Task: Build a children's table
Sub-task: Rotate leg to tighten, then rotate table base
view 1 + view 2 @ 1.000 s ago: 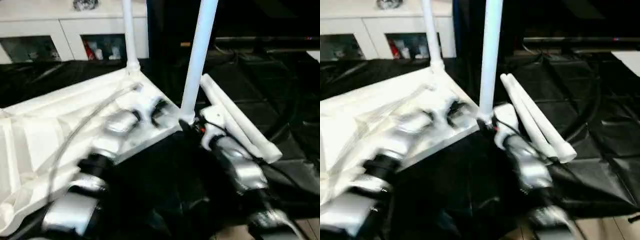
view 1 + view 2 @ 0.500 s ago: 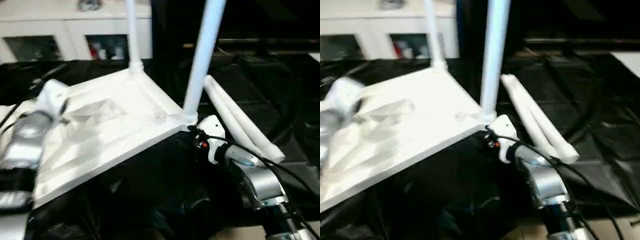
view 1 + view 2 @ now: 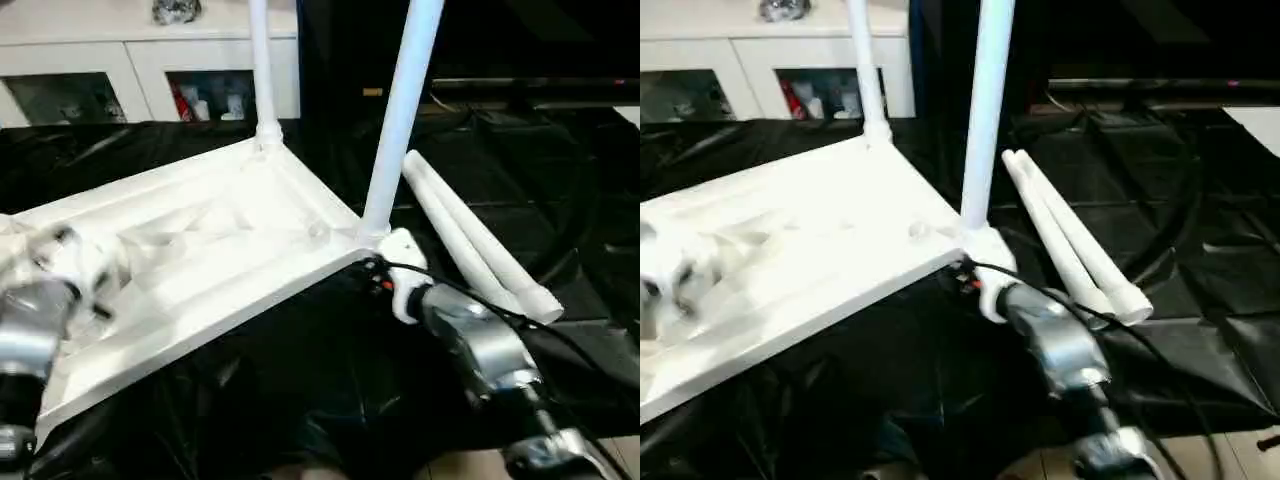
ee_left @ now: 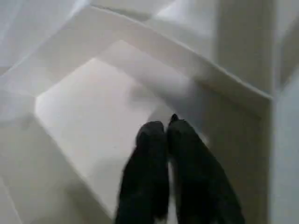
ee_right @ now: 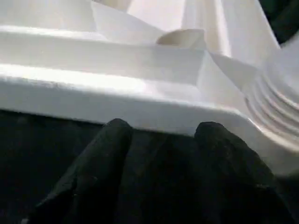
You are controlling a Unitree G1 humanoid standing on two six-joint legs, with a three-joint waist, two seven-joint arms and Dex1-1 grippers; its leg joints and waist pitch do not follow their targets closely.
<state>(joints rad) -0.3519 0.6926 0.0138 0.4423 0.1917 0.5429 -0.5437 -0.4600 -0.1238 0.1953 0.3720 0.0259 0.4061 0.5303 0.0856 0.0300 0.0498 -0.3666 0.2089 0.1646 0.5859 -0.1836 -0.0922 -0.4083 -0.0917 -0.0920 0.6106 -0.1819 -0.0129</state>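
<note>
The children's table top point(image 3: 210, 250) lies upside down and tilted on a black sheet, ribbed underside up. Two white legs stand in its sockets, one at the far corner point(image 3: 260, 70) and one at the near right corner point(image 3: 400, 110). Another two loose legs point(image 3: 470, 240) lie side by side on the sheet to the right. My left gripper point(image 4: 166, 133) hovers over the ribs at the top's left end, fingers shut with nothing between them. My right gripper point(image 5: 163, 133) is open, its fingers point(image 5: 117, 135) just under the top's rim by the near right corner socket point(image 3: 372, 238).
A white cabinet point(image 3: 130, 60) with glass doors stands along the back. Crumpled black sheeting point(image 3: 300, 380) covers the floor around the table top. Dark cables point(image 3: 570, 200) curve over the sheet at the far right.
My left arm swung from the top's middle out to its left end, and its fingers closed. My right gripper stayed at the near right corner and narrowed somewhat.
</note>
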